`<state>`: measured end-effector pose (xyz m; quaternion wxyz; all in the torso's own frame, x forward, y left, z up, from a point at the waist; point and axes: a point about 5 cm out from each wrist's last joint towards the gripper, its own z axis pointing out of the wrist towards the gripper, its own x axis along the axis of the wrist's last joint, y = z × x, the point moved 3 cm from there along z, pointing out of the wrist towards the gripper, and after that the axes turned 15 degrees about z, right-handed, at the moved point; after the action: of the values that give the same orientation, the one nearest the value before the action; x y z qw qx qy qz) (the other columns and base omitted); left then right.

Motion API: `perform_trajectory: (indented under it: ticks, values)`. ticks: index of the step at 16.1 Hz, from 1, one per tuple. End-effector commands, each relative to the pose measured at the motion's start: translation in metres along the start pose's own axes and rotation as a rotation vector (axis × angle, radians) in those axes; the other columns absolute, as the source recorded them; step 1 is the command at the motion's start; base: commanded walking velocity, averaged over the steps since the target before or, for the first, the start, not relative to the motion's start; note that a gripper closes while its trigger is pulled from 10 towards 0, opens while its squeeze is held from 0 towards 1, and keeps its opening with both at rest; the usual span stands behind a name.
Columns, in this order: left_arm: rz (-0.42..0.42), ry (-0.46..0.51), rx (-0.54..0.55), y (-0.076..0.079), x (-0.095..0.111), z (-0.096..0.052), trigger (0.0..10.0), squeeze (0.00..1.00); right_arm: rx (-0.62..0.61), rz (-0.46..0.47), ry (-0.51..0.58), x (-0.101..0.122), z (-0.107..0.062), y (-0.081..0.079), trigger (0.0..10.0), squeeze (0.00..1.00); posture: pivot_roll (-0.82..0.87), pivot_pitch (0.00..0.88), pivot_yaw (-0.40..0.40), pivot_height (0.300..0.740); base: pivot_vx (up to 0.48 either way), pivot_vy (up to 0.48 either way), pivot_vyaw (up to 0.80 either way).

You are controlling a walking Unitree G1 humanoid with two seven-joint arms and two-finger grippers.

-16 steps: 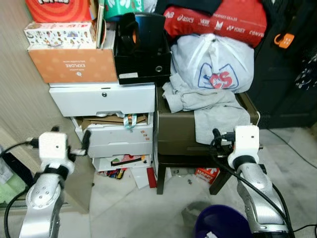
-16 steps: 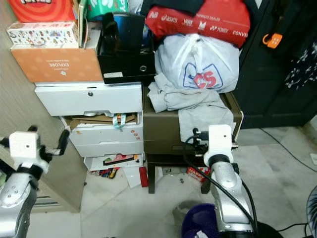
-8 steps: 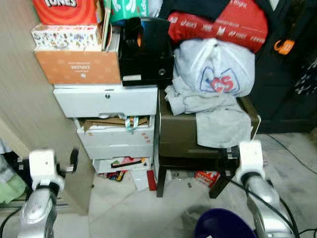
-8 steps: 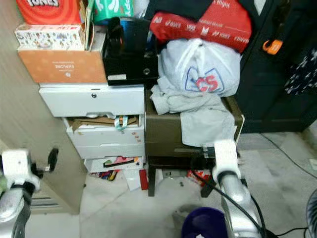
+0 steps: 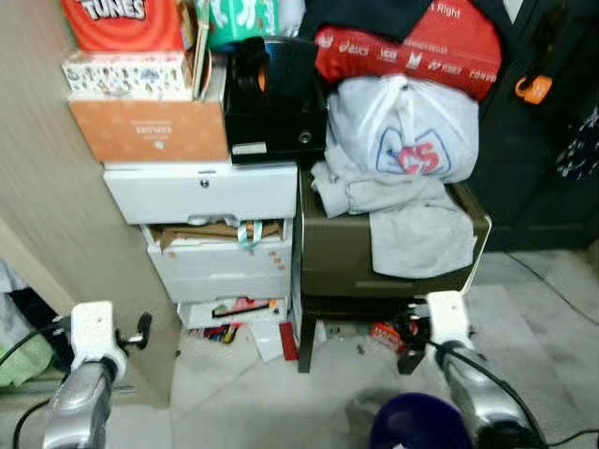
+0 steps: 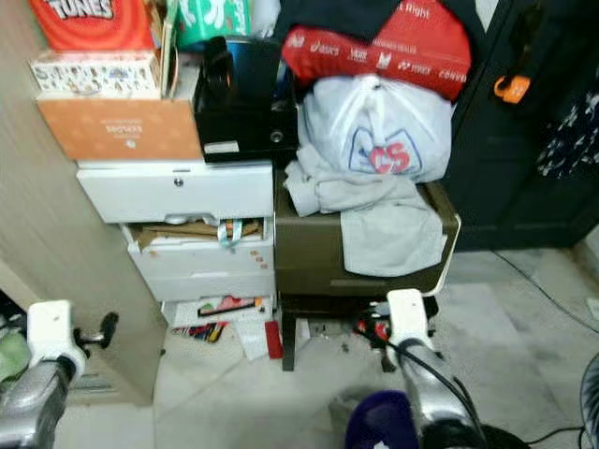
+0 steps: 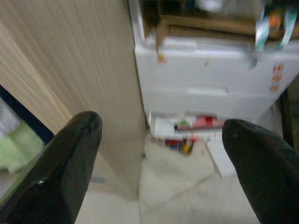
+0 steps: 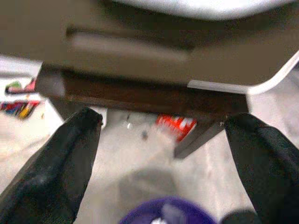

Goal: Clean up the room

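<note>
Loose papers and coloured packets [image 5: 234,313] lie on the floor under a white drawer unit [image 5: 201,192], whose middle drawer stands ajar with cardboard sticking out. A red packet [image 5: 384,334] lies under a dark stool. Grey clothes [image 5: 412,220] and a white plastic bag [image 5: 407,126] are piled on an olive chest [image 5: 332,253] on that stool. My left gripper [image 7: 161,125] is open and low, beside the wooden panel and facing the drawers. My right gripper [image 8: 163,121] is open with nothing in it, and faces the stool's underside and the red packet [image 8: 176,126].
A purple bin [image 5: 416,426] stands on the floor by my right arm. Boxes [image 5: 150,126] and a black case [image 5: 276,98] are stacked on the drawers, with a red bag [image 5: 412,47] above. A wooden panel [image 5: 47,215] rises at the left. A dark wardrobe [image 5: 547,140] stands at the right.
Both arms have sunk lower in the picture, away from the furniture. The head view has shifted a little and shows more of the top boxes.
</note>
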<state>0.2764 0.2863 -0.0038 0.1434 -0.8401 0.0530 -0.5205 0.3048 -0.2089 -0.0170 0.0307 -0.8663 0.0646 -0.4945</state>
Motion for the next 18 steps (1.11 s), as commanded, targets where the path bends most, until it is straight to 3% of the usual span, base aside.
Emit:
perform_trajectory:
  ticks: [1,3,6,9,12,13,18]
  values:
    - [0.004,-0.084,-0.044,0.005,-0.014,0.001,10.0,0.00,-0.011,0.015,-0.040,-0.008,0.002,-0.001,10.0,0.00,0.01,0.063,0.001,0.740,0.000,0.000,0.00]
    - [0.015,-0.235,-0.100,0.016,-0.037,0.001,10.0,0.00,-0.023,0.074,-0.139,-0.026,0.005,-0.011,10.0,0.00,0.03,0.065,-0.003,0.740,0.000,0.000,0.00]
    - [0.001,-0.335,-0.132,0.028,-0.056,-0.005,10.0,0.00,-0.067,0.131,-0.177,-0.035,0.005,-0.011,10.0,0.00,0.02,0.060,0.001,0.740,0.000,0.000,0.00]
    - [0.010,-0.434,-0.130,0.036,-0.078,-0.016,10.0,0.00,-0.089,0.115,-0.246,-0.054,-0.002,-0.004,10.0,0.00,0.03,0.055,-0.003,0.740,0.000,0.000,0.00]
    - [0.030,-0.500,-0.083,0.031,-0.095,-0.027,10.0,0.00,-0.138,0.120,-0.306,-0.076,-0.014,0.011,10.0,0.00,0.02,0.052,-0.007,0.740,0.000,0.000,0.00]
    - [0.003,-0.507,-0.051,0.025,-0.099,-0.030,10.0,0.00,-0.153,0.126,-0.308,-0.078,-0.016,0.017,10.0,0.00,0.02,0.050,-0.009,0.740,0.000,0.000,0.00]
    - [0.010,-0.512,-0.002,0.007,-0.102,-0.033,10.0,0.00,-0.162,0.080,-0.299,-0.079,-0.017,0.016,10.0,0.00,0.03,0.053,-0.024,0.740,0.000,0.000,0.00]
